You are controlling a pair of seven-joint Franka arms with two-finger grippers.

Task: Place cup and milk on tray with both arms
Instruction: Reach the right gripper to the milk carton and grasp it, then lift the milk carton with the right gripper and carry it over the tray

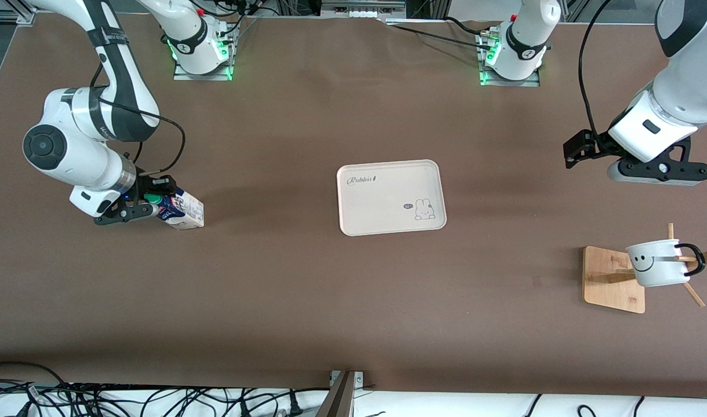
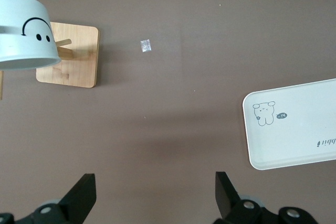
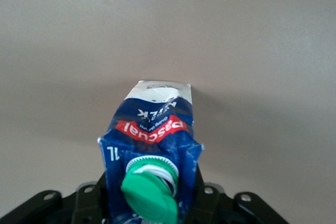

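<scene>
We are gripping the milk (image 1: 182, 209) near its top with the right gripper (image 1: 148, 200), fingers closed on the crumpled, soft-walled carton at the right arm's end of the table; we judge it light but crushable. The tray (image 1: 391, 197) is lying empty mid-table. The cup (image 1: 658, 263) is hanging on the wooden rack (image 1: 611, 278); rigid, likely best taken by its rim. The left gripper (image 1: 574, 152) is hovering wide open, empty.

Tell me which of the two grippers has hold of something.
The right gripper: it is shut on the milk at its capped top. The left gripper hangs open over bare table.
</scene>
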